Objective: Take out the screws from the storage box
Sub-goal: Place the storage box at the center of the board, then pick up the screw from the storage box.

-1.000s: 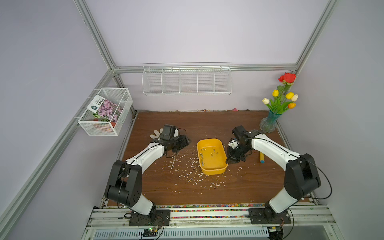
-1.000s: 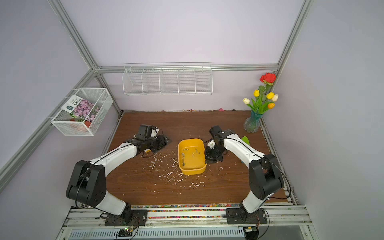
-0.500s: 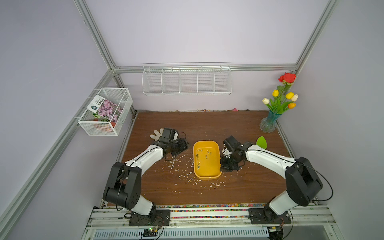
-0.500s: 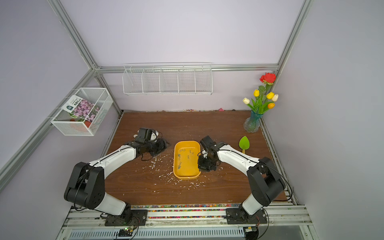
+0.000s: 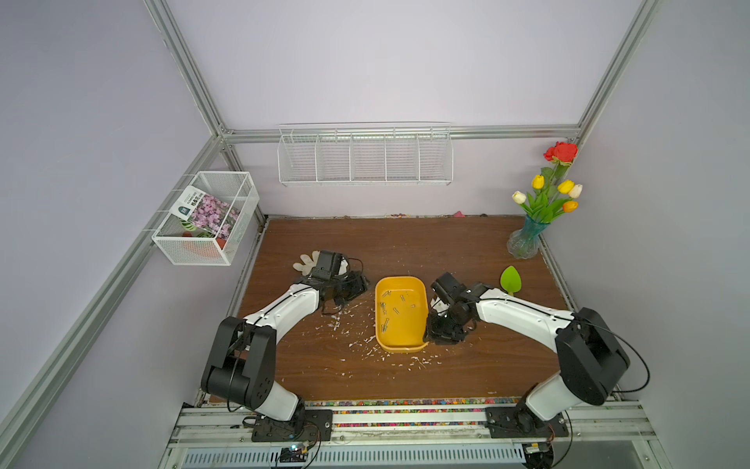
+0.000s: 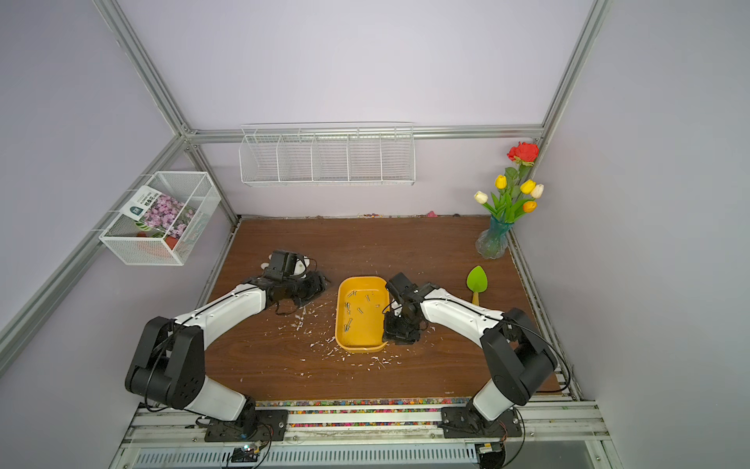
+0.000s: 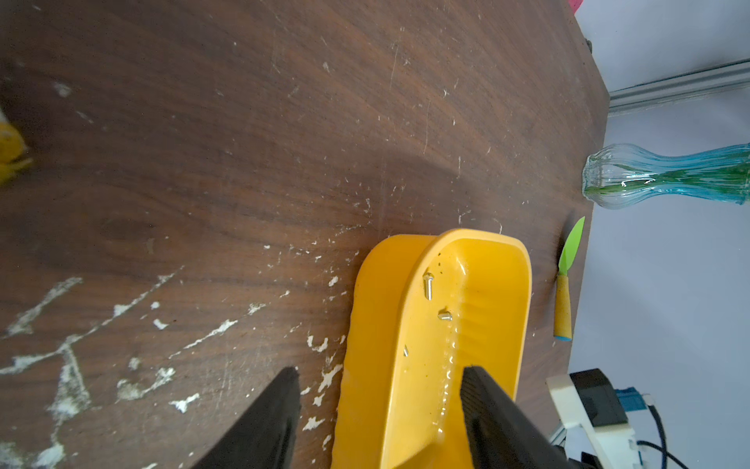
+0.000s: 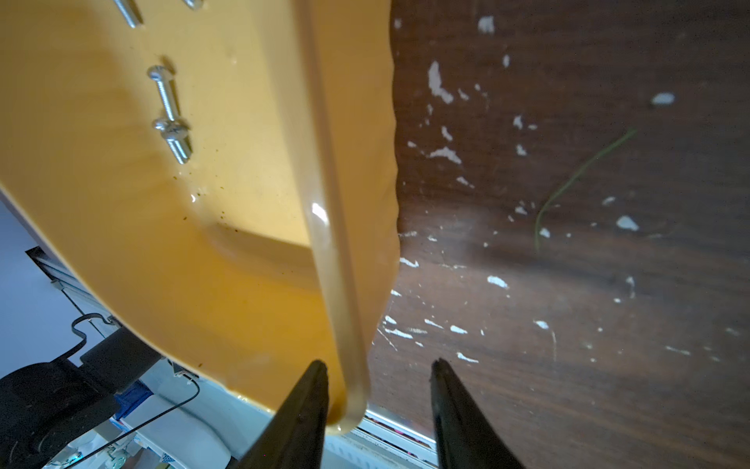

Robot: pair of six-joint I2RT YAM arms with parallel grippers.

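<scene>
Right claw (image 8: pixel 379 362), its black jaws parted, straddles the rim of the shallow yellow-orange plastic tub (image 8: pixel 324 195), thin silver-grey metal screws (image 8: pixel 167 101) lying inside just ahead.

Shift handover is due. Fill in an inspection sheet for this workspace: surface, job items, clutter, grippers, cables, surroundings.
Surface: brown wooden table, strewn with white flakes around the box.
Job's things: yellow storage box resting on the table; screws scattered inside it, none seen outside.
Clutter: white glove by the left arm; green leaf-shaped tool; flower vase in the far corner.
Grippers: left gripper open, empty, beside the box; right gripper open, straddling the box's rim.
Cables: black cable looped at the left wrist; another by the right arm's base.
Surroundings: wire rack on the back wall; mesh basket holding a flower packet on the side wall.
</scene>
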